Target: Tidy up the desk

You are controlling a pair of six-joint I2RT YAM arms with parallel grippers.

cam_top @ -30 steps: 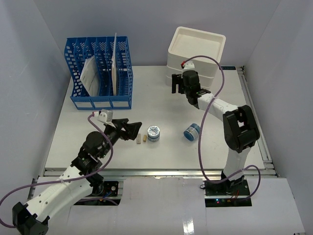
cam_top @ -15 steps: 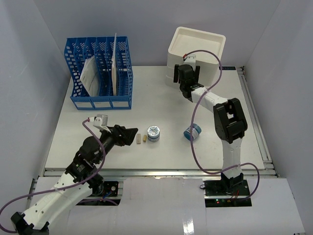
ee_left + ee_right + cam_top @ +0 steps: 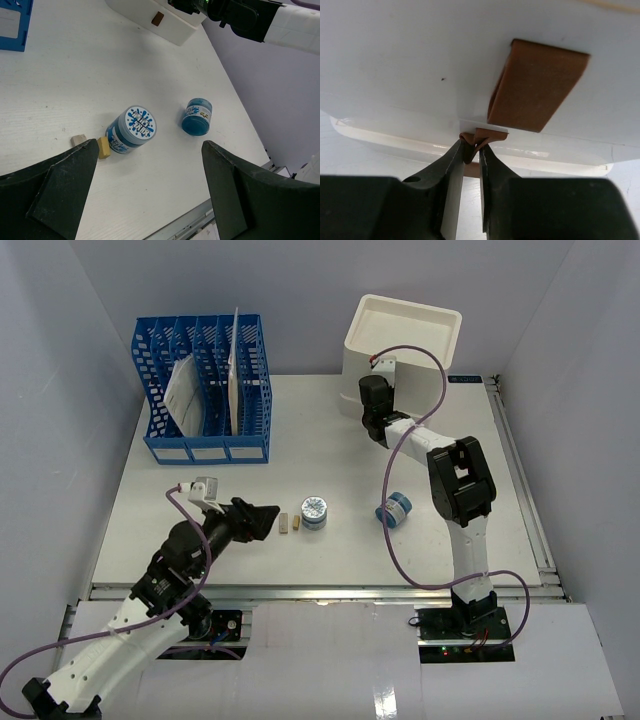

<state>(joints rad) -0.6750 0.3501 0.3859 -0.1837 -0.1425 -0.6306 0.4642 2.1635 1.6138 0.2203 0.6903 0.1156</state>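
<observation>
**A:** What is the right claw (image 3: 474,145) doing?

**B:** Its two black fingers are pinched together on a small brown tab (image 3: 479,135). The tab is the pull on the lower drawer of a white plastic stacked drawer box (image 3: 405,335). A larger flat brown pull (image 3: 536,85) sits on the drawer face just above and to the right of the fingertips.

**A:** And the left claw (image 3: 150,145)?

**B:** Its fingers are spread wide and hold nothing. It hovers over the large flat matte white desk (image 3: 330,440), which lies beneath both claws.

**A:** What is near the left claw?

**B:** Just ahead, framed between its fingers, a round blue jar with a blue-and-white printed lid (image 3: 132,129) stands upright. A small tan block (image 3: 103,147) lies just beside the jar, toward the left finger, and a paler block (image 3: 78,141) lies next to that. Ahead and to the right, apart from the first jar, a smaller blue jar (image 3: 197,116) appears to lie on its side. A blue slotted plastic file rack (image 3: 200,390) holding white papers stands well ahead and to the left.
</observation>
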